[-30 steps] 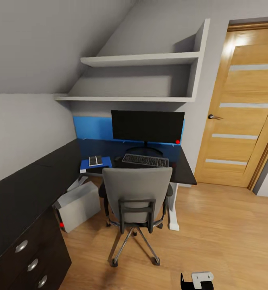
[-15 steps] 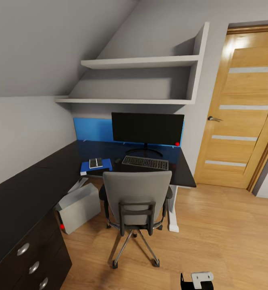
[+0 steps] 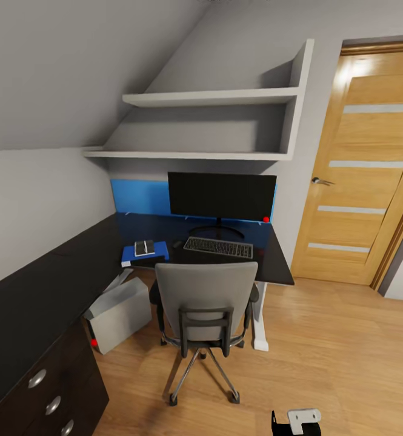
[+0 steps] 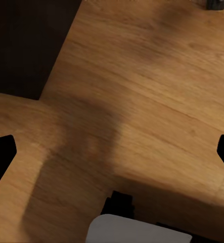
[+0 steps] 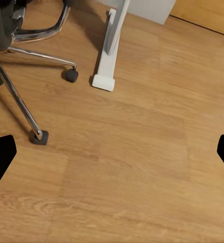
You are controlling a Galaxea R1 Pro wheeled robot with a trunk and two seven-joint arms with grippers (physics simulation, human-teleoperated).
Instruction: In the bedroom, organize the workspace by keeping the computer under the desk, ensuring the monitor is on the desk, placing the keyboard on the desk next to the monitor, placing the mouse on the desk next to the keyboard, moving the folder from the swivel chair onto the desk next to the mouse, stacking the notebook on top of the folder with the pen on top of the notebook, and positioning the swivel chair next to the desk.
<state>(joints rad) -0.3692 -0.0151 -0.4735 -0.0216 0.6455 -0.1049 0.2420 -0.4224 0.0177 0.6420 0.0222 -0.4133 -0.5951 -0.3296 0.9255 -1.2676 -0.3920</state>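
While above floor [image 5: 132, 167], right gripper [image 5: 112, 152] wide, empty.

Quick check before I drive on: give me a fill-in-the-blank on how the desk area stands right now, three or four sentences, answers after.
1. The keyboard lies on the desk directly in front of the ____.
2. The notebook rests on top of the blue ____.
3. The swivel chair stands with its backrest turned toward the ____.
4. The computer stands on the floor, partly under the desk, to the ____ of the chair in the head view.

Missing words: monitor; folder; camera; left
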